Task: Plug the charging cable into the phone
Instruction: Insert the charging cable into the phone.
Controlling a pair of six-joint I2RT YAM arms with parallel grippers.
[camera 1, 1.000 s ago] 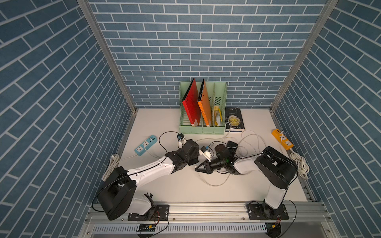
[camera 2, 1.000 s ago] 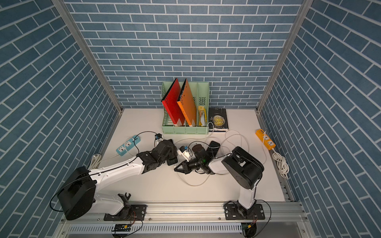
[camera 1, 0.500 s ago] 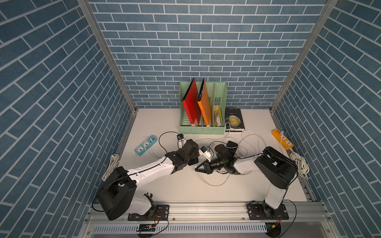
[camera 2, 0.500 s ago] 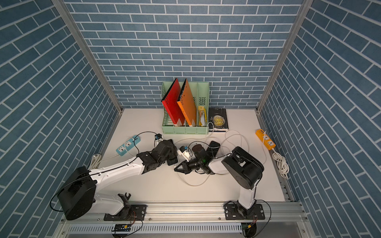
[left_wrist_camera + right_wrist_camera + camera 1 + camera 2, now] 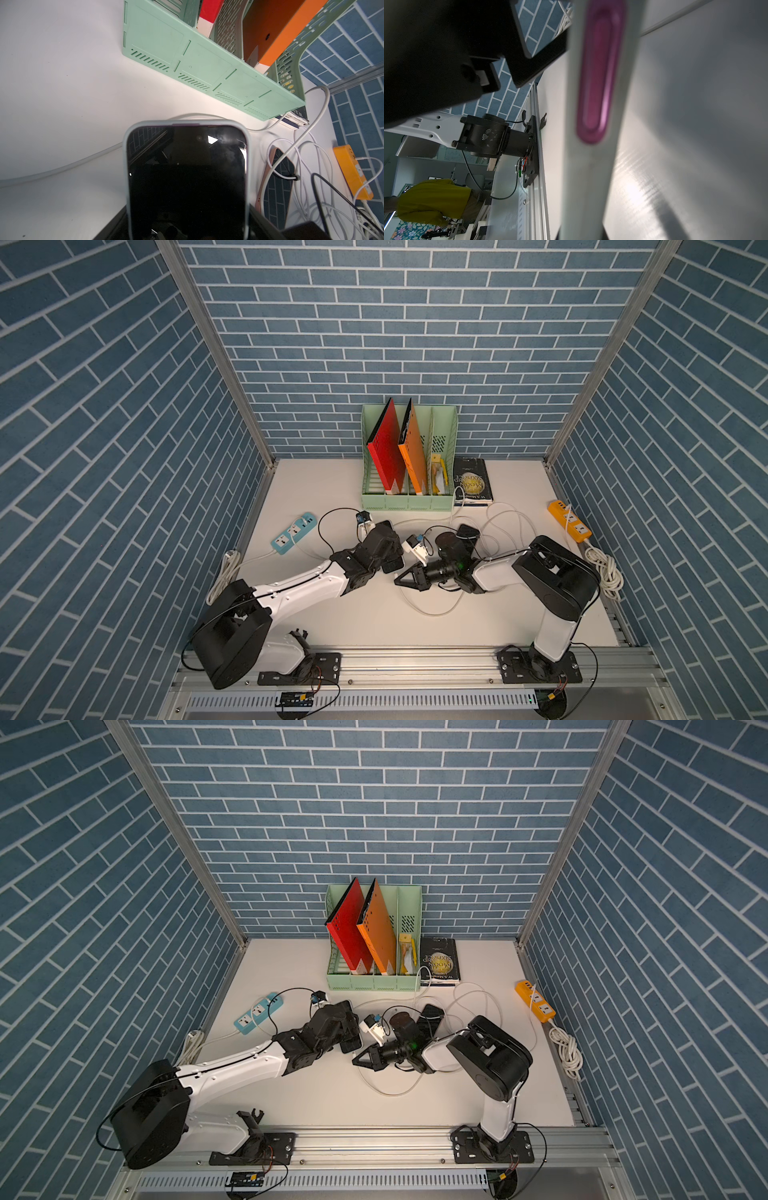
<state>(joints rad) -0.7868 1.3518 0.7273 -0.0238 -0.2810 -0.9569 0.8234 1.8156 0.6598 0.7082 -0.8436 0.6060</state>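
Phone (image 5: pixel 187 176) sits clamped in our left claw (image 5: pixel 386 551), right claw (image 5: pixel 405 577) pinched shut at its edge, and we risk a jam if the cable (image 5: pixel 432 614) goes in tilted.

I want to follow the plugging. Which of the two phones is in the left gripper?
The phone in the pale grey case; the pink-cased phone lies on the table under white cables.
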